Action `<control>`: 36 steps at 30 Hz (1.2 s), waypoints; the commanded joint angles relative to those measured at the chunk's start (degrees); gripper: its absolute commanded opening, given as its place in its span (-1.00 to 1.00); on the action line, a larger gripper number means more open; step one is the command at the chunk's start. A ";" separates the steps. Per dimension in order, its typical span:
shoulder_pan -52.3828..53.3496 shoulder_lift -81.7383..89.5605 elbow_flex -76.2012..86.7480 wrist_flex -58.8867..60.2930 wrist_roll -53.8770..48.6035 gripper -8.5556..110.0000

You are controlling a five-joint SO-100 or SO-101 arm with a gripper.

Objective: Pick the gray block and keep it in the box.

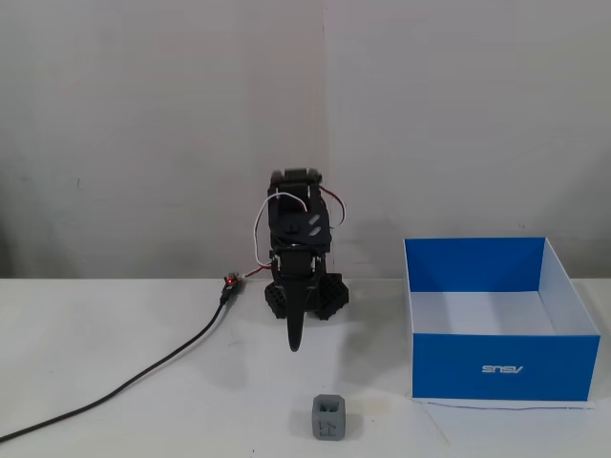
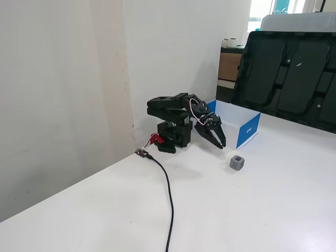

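The gray block (image 1: 328,418) (image 2: 237,163), a small cube with recessed faces, rests on the white table near the front edge in a fixed view. The box (image 1: 496,367) (image 2: 247,131), blue outside and white inside, stands to the block's right with nothing visible in it. My black gripper (image 1: 295,345) (image 2: 222,145) hangs above the table, tips pointing down, behind the block and a little to its left. Its fingers are together with nothing between them. It touches neither block nor box.
A black cable (image 1: 143,377) (image 2: 169,194) runs from a red-lit plug beside the arm's base across the table to the left front. A wall stands close behind the arm. A large black tray (image 2: 286,73) leans at the far right side.
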 commanded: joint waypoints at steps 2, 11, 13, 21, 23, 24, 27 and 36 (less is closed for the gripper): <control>-1.76 -16.08 -13.89 -1.41 3.43 -0.85; -5.36 -36.39 -24.96 -1.93 7.29 -0.53; -5.80 -40.08 -26.72 -1.85 9.23 -0.51; -8.61 -47.72 -28.04 -4.31 13.97 -0.43; -8.96 -49.22 -28.12 -5.27 14.50 -0.42; -8.96 -49.92 -28.21 -5.71 14.85 -0.41; -9.14 -52.65 -28.65 -6.86 14.94 -0.42; -7.47 -61.96 -31.20 -10.72 15.12 -0.45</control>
